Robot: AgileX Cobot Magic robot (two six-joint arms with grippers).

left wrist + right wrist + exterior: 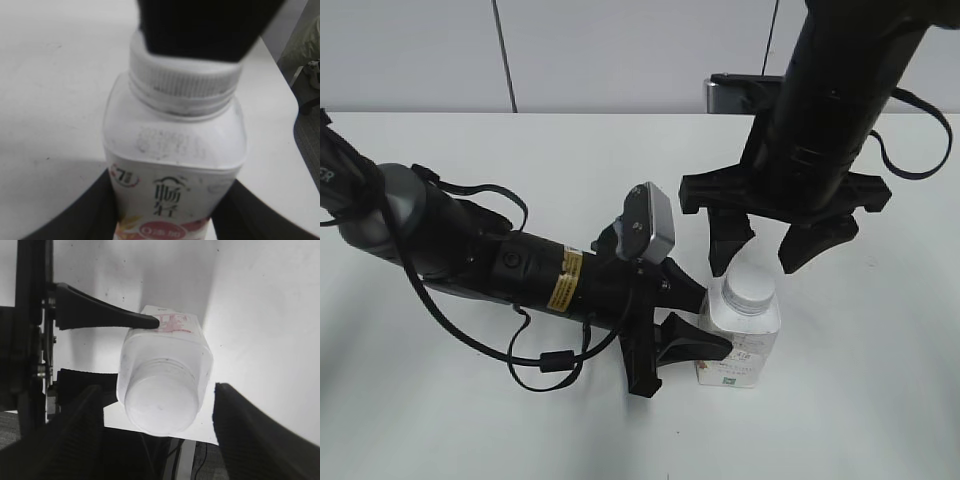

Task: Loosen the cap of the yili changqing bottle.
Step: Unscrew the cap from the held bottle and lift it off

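Observation:
The yili changqing bottle [742,345] stands upright on the white table, white with printed text and a red mark. Its cap [751,290] sits on the neck. My left gripper [713,325] comes in from the left and is shut on the bottle's body; in the left wrist view [167,222] its fingers press both sides of the bottle [175,150] below the cap [185,75]. My right gripper [761,262] hangs open just above the cap. In the right wrist view [160,437] its fingers straddle the cap [160,405] with gaps on both sides, above the bottle [167,347].
The left arm's cable [545,362] loops on the table in front of the arm. The table's back edge [280,75] runs well behind the bottle.

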